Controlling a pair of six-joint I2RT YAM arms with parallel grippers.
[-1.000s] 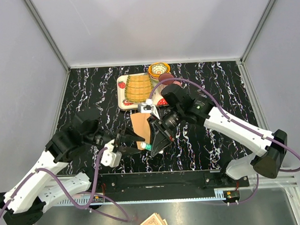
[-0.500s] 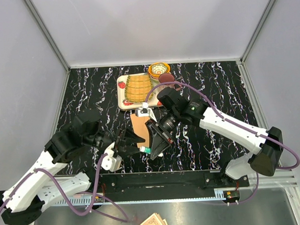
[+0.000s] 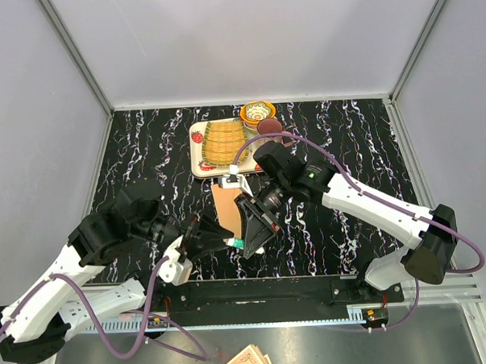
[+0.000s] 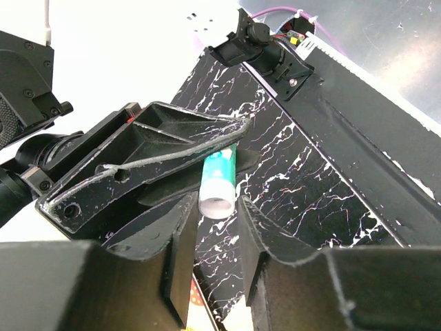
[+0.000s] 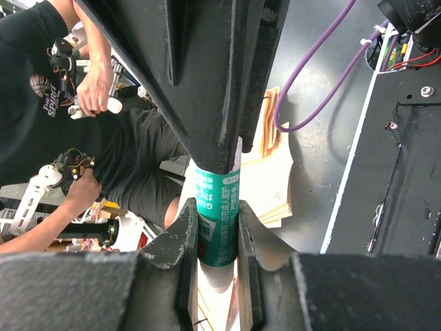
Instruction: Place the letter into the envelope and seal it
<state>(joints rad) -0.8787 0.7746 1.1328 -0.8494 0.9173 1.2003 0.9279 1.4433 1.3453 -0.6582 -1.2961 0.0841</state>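
We hold the glue stick (image 4: 219,176) clamped in our right gripper (image 5: 217,215), long axis pointing left toward our left gripper (image 4: 214,215). The left jaws stand apart, straddling the white cap (image 4: 216,205).

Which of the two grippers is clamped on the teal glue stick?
The right gripper: its fingers pinch the body of the glue stick. The left gripper merely flanks the tube's white end, jaws apart.

The left arm (image 3: 50,287) and right arm (image 3: 381,208) wore white shells behind black joints, purple cables (image 3: 289,135) looping back from each pincer. The right gripper (image 5: 216,214) had ribbed black fingers (image 4: 138,155), scuffed white along the edges.
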